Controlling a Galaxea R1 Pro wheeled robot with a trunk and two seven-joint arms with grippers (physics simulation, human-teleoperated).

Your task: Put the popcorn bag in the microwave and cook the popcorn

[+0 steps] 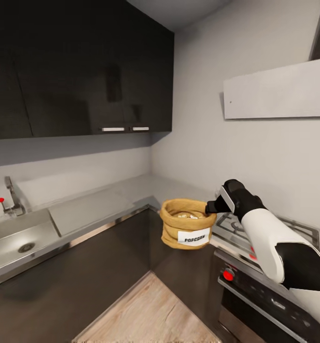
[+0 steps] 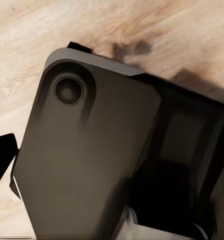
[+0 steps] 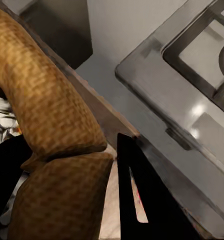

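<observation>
Right gripper (image 1: 211, 207): fingers pinched on rolled rim of popcorn bag (image 1: 187, 224) | Bag: aloft, clear of bench (image 1: 91, 209), beside hob (image 1: 274, 233) | Left fingers: state cannot be told | Risk: soft rim may slip, dropping bag to floor (image 1: 145, 312)

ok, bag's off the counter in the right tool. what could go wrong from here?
1. The right tool grips only the rolled rim of the popcorn bag, which hangs over the floor; it could slip.
2. The bag is open-topped with contents showing; tilting may spill them.
3. The gas hob is close beside it; a swing could knock it.
</observation>
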